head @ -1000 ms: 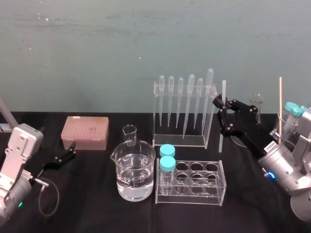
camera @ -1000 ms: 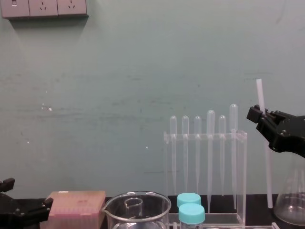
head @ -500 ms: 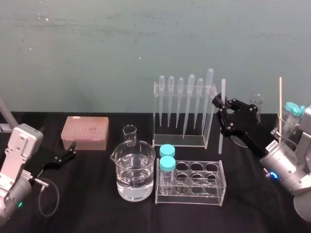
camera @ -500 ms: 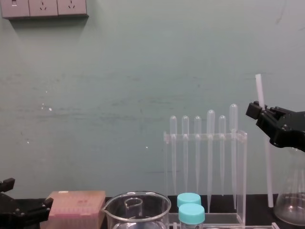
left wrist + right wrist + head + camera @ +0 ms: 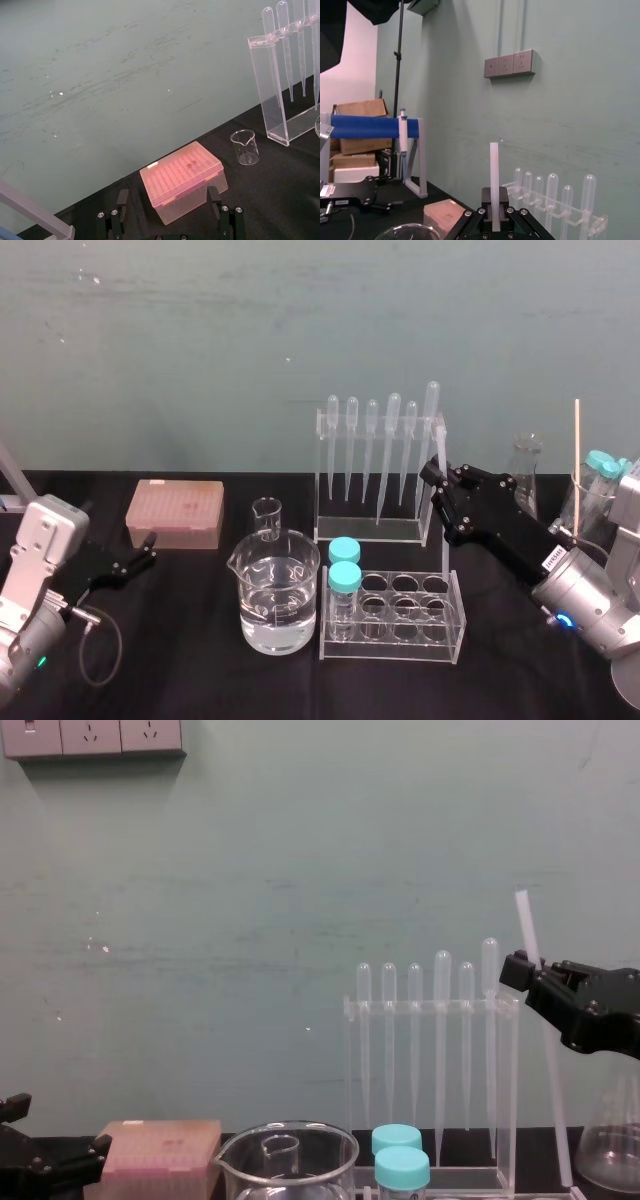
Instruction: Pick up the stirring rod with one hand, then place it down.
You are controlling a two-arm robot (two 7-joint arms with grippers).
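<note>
The stirring rod point(image 5: 553, 1105) is held off vertical at the right of the chest view, its upper end leaning toward the left of the frame and its lower end hanging close to the tabletop point(image 5: 200, 660); whether it touches cannot be told. It is clamped near its upper part between the fingers of the right tool point(image 5: 442, 480), seen right of centre in the head view, and the right wrist view shows the rod standing straight up out of the closed fingers. Just beside the rod, on its left in the frame, stands the pipette rack point(image 5: 370, 530), whose right edge is just clear of the rod in the chest view; a flask point(image 5: 610, 1160) sits at the lower right there. Nearer the lower edge of the head view are the test-tube rack point(image 5: 400, 625) and a beaker point(image 5: 279, 590) of clear liquid. The step in hand is judged to be the setting down. The rod would best be swung clear of the pipettes and glassware, brought flat over bare black tabletop, lowered until it is supported along its length, and only then released, since a thin round rod is likely to roll. The left tool point(image 5: 148, 550) is parked at the lower left, its fingers apart.
</note>
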